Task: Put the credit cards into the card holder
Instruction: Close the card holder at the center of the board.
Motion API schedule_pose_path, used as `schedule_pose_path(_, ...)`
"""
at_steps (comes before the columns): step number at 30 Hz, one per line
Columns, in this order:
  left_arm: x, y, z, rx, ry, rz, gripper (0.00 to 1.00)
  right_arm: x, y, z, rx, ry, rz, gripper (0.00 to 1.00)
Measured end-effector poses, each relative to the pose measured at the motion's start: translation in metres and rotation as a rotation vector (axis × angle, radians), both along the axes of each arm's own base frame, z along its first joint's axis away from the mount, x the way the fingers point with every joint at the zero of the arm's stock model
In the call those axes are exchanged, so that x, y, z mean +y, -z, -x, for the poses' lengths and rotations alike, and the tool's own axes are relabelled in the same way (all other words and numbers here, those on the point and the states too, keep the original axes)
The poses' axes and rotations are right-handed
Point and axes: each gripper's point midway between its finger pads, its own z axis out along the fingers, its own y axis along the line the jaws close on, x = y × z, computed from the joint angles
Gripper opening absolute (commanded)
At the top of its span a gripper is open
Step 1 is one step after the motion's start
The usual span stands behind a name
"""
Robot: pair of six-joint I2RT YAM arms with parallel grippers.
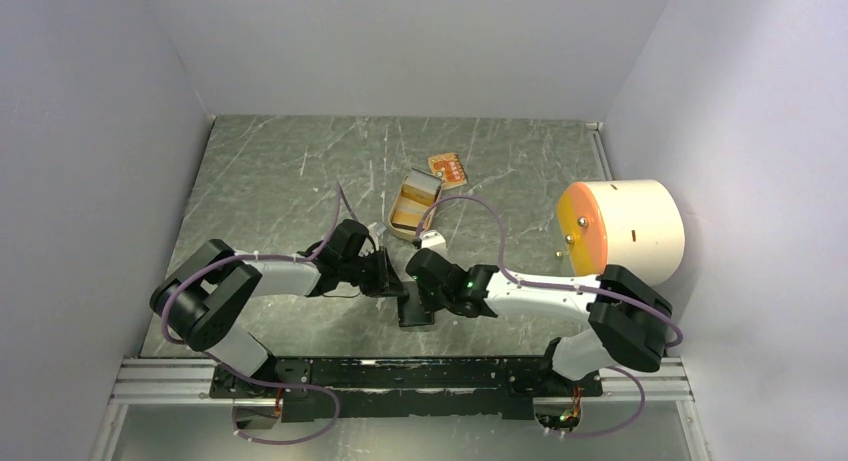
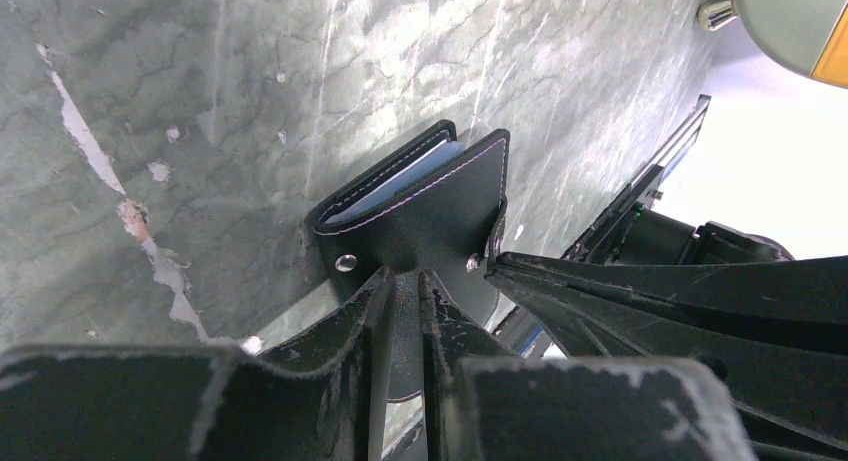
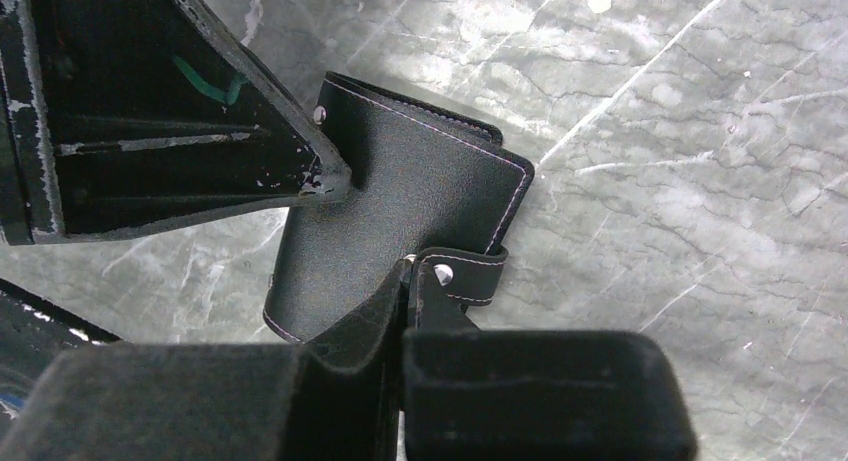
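Observation:
The black card holder (image 2: 430,206) stands partly open on the marble table, its blue lining showing; in the top view only its lower end (image 1: 416,313) shows between the two grippers. My left gripper (image 2: 420,278) is shut on its near cover between two snap studs. My right gripper (image 3: 408,271) is shut at the holder's snap tab (image 3: 465,273), with the holder (image 3: 400,201) just beyond it. The grippers meet mid-table, left (image 1: 393,279) and right (image 1: 420,281). A tan-orange credit card (image 1: 447,169) lies far back. A small pale piece (image 1: 432,240), the camera mount, sits on the right gripper.
An open tan-gold tin (image 1: 412,205) sits just behind the grippers, next to the orange card. A large cream cylinder with an orange face (image 1: 620,231) stands at the right wall. White walls enclose the table on three sides.

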Motion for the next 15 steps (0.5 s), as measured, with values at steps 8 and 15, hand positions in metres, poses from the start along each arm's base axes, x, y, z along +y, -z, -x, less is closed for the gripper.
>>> schedule_pose_path(8, -0.0001, 0.0, 0.0001, 0.0, 0.0, 0.0, 0.21, 0.0046, 0.0002, 0.0, 0.002, -0.007, -0.015, 0.0)
schedule_pose_path(15, -0.0001, 0.0, 0.0001, 0.0, 0.001, 0.0, 0.2, 0.0057, 0.0025, -0.0002, 0.005, -0.008, -0.014, 0.0)
